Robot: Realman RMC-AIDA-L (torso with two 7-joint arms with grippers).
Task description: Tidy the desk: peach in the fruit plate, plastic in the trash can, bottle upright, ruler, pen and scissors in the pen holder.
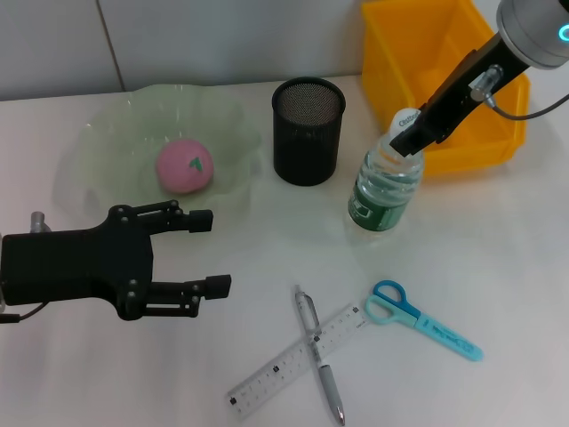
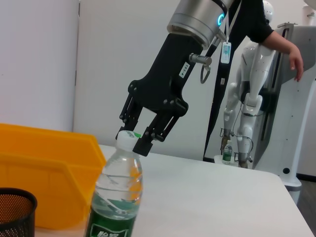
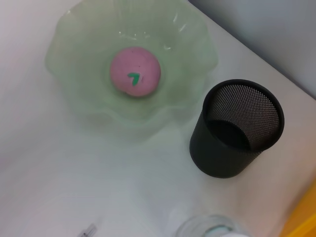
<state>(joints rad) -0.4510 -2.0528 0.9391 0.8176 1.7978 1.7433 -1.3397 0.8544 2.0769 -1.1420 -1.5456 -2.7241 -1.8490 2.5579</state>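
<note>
Two grippers visible: right gripper [image 1: 407, 135] clamped on cap of upright bottle [image 1: 384, 189], just beside pen holder [image 1: 308, 130] and trash can [image 1: 442, 73]. Left gripper [image 1: 211, 252] spread wide, holding nothing, near fruit plate [image 1: 107, 147].

The right arm reaches down from the upper right, its pincer [image 1: 407, 133] closed around the bottle's cap [image 2: 127, 139]. The left pincer [image 1: 210, 253] hovers low on the left, fingers spread apart.
</note>
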